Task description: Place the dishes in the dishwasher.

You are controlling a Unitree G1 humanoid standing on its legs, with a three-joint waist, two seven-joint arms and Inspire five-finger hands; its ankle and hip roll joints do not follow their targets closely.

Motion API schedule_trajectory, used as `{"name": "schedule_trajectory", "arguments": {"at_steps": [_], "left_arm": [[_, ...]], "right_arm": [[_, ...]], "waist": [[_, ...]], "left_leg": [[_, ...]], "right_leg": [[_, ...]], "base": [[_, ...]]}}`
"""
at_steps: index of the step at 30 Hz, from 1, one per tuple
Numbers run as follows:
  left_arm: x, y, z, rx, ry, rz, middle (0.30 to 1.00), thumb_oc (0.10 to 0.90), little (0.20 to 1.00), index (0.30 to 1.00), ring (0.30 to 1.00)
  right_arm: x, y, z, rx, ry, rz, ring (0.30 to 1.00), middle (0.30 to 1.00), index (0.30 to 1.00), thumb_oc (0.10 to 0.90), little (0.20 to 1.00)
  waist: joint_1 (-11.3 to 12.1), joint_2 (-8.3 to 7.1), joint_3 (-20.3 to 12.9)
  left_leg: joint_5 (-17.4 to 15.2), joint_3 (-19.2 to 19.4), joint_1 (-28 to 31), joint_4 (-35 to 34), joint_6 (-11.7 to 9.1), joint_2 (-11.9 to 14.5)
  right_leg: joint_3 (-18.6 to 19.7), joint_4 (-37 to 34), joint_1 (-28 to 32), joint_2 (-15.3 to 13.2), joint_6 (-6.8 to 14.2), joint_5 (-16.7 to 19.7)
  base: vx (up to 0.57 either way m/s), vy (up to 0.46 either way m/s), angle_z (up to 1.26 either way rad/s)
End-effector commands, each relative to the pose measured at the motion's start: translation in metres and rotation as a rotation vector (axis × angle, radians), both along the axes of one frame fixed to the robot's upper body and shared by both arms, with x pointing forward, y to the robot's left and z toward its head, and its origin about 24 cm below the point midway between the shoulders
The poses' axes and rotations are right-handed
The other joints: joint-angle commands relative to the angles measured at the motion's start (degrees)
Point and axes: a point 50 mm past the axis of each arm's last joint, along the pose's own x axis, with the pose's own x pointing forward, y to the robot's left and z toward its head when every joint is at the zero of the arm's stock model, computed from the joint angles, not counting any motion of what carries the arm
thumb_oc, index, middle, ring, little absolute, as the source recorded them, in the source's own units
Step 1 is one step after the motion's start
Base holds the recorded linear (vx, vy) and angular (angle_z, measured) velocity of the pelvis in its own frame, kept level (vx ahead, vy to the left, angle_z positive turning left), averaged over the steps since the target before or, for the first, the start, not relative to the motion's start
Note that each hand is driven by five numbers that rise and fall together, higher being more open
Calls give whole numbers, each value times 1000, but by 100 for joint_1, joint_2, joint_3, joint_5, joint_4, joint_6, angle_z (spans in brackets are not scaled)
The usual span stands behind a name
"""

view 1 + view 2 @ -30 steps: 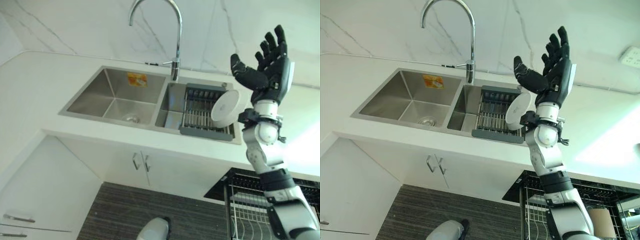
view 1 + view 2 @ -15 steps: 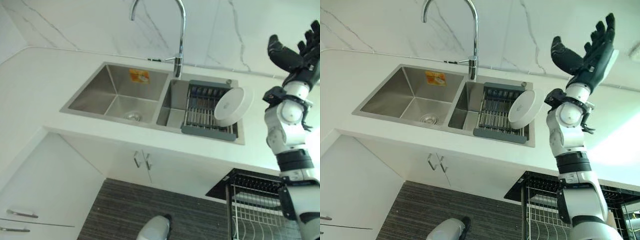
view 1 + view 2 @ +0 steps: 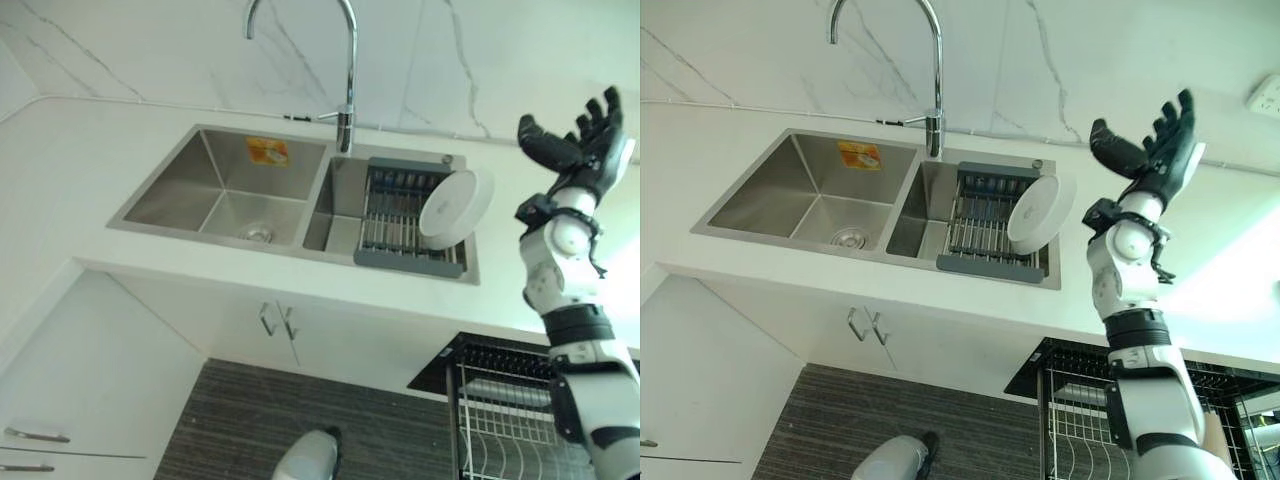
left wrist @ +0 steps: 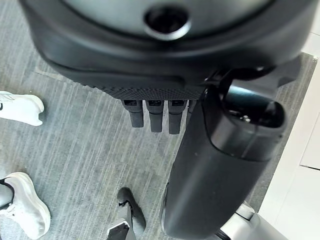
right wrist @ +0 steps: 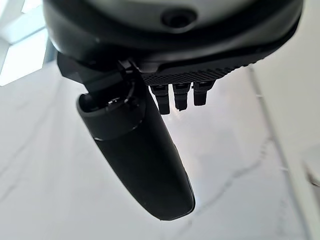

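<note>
A round white plate [image 3: 455, 203] with a plain flat face stands on edge at the right end of the grey dish rack [image 3: 408, 217] in the right basin of the steel sink [image 3: 222, 187], face tilted left and toward the camera. The right hand [image 3: 577, 148] is raised over the white counter [image 3: 60, 170] right of the plate, apart from it, fingers spread wide and empty. The left hand [image 4: 165, 107] hangs over the grey floor [image 4: 75, 145], fingers straight

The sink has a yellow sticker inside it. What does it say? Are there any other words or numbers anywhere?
Sticker on the back wall of the left sink basin: yellow and orange, with print too small and blurred to read.
White plate in the dish rack: no writing visible.
No other words, numbers or signs can be read.
</note>
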Motion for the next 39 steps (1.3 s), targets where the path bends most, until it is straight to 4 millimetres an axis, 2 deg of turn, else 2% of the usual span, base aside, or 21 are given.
{"name": "schedule_trajectory", "arguments": {"at_steps": [1, 5, 10, 27, 32, 39], "left_arm": [[-18, 13, 3, 31, 65, -72, 900, 800, 900, 900, 900], [-12, 13, 3, 29, 50, -78, 900, 800, 900, 900, 900], [-11, 12, 3, 28, 58, -72, 900, 800, 900, 900, 900], [-12, 11, 2, 29, 66, -74, 900, 800, 900, 900, 900], [-12, 10, 2, 31, 67, -79, 900, 800, 900, 900, 900], [-11, 11, 2, 32, 66, -73, 900, 800, 900, 900, 900]], "right_arm": [[-2, 10, 35, -81, -168, 71, 900, 900, 900, 800, 900], [0, 21, 23, -53, -146, 91, 900, 900, 900, 800, 900], [2, 25, 19, -27, -136, 95, 900, 900, 900, 800, 900], [1, 17, -5, 45, -69, 25, 900, 900, 900, 800, 900], [1, 20, -15, 50, -40, 39, 900, 900, 900, 800, 900], [3, 23, -17, 47, -20, 67, 900, 900, 900, 800, 900]], "waist": [[-16, 94, -336], [-26, 97, -330], [-32, 103, -320], [-43, 119, -271], [-45, 118, -237], [-26, 132, -199]], "left_leg": [[-861, -25, 354, -165, -351, 431], [-860, -9, 363, -165, -348, 442], [-856, 5, 358, -165, -350, 454], [-852, 50, 358, -165, -349, 473], [-850, 48, 363, -165, -337, 463], [-835, 4, 355, -165, -336, 444]], "right_leg": [[433, 108, -98, 138, -134, -517], [442, 108, -87, 130, -133, -510], [469, 108, -91, 134, -139, -512], [431, 108, -75, 116, -141, -493], [437, 108, -80, 111, -137, -473], [435, 108, -77, 110, -142, -469]], "base": [[22, -33, -7], [6, -7, -1], [0, 0, 0], [0, 0, 0], [0, 0, 0], [0, 0, 0]]}}
